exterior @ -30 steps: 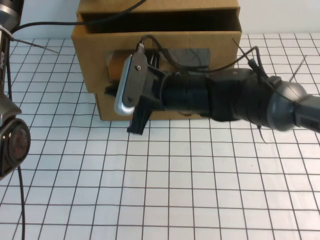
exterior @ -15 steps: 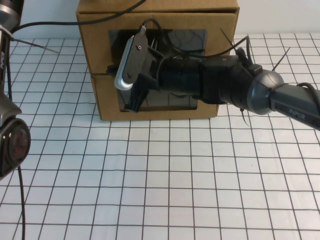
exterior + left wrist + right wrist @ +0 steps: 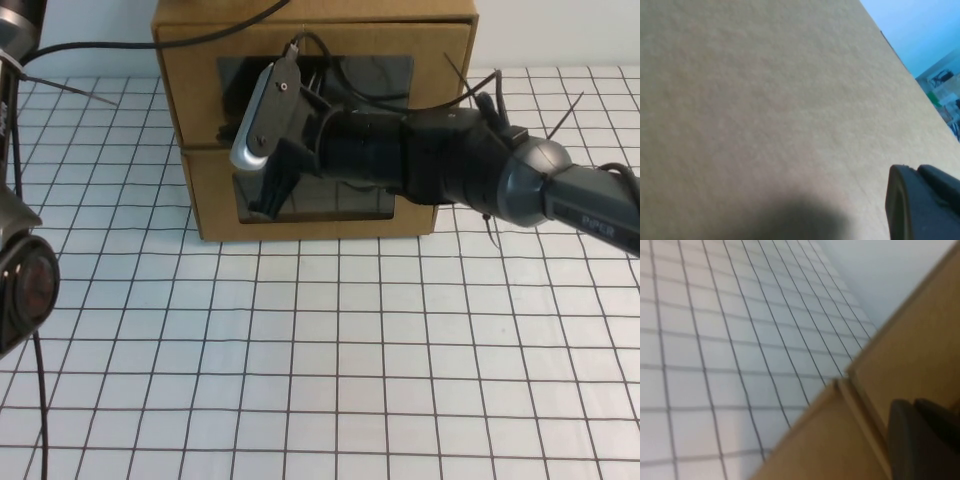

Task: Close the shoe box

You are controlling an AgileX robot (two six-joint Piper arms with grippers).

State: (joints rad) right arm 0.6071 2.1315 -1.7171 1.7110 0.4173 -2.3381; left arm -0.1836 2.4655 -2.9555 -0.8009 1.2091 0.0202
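Shoe box (image 3: 315,120): front looks nearly flush.
Right gripper (image 3: 268,205): against its front; grip unclear.
Left gripper (image 3: 922,202): beside cardboard; unclear.
Risk: overpushing slides box across desk (image 3: 330,360).

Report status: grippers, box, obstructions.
Right gripper against the stacked brown cardboard shoe box front. Drawer pushed flush. Left gripper beside plain cardboard. Nothing blocking.

Robot test bench in a lab setting, white table surface (image 3: 330,370) ruled with a black grid, plain pale wall (image 3: 560,30) behind, cabled robot arms over stacked cardboard boxes (image 3: 200,70), cluttered room background in left wrist view.
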